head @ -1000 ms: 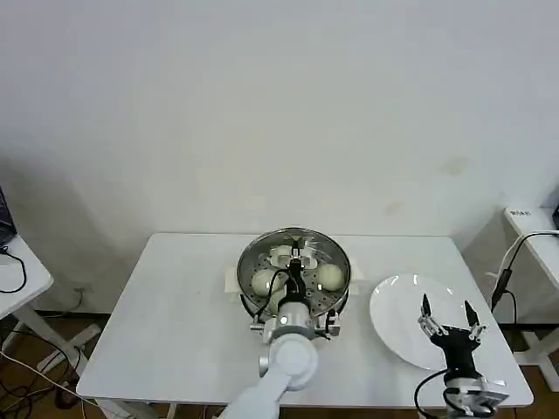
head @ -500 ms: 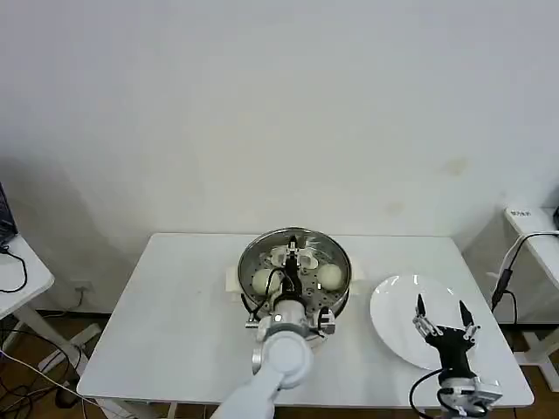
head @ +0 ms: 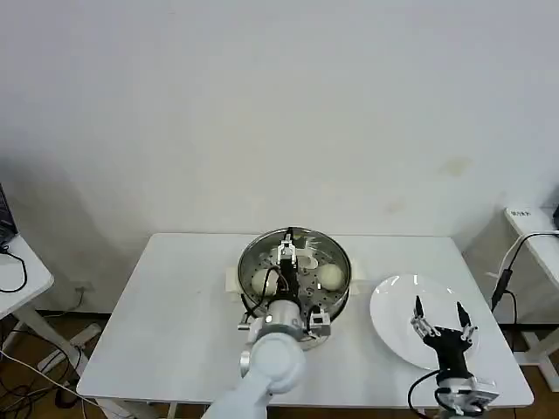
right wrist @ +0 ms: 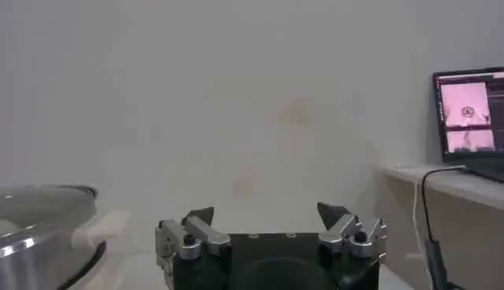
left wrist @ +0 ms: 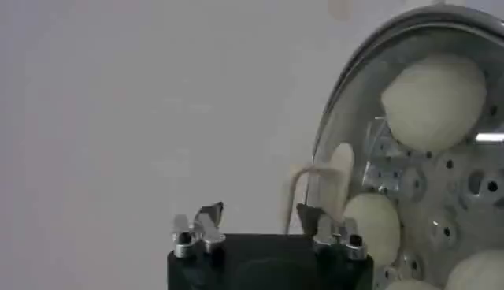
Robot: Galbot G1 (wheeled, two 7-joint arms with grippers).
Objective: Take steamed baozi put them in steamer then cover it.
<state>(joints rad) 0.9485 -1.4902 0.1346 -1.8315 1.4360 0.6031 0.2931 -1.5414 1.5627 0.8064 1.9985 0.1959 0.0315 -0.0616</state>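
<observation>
Baozi (head: 329,276) sit in the lidded steamer (head: 249,266) at frame centre, left tool (head: 287,255) open above the glass cover (head: 316,250), right tool (head: 438,317) open over the plate (head: 393,301) lower right; cover looks slick and fragile, best held by its handle (left wrist: 341,175).

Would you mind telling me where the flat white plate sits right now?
In the head view the flat white round plate lies on the white table's right side, beside the shiny steel steamer, under the right claw.
</observation>
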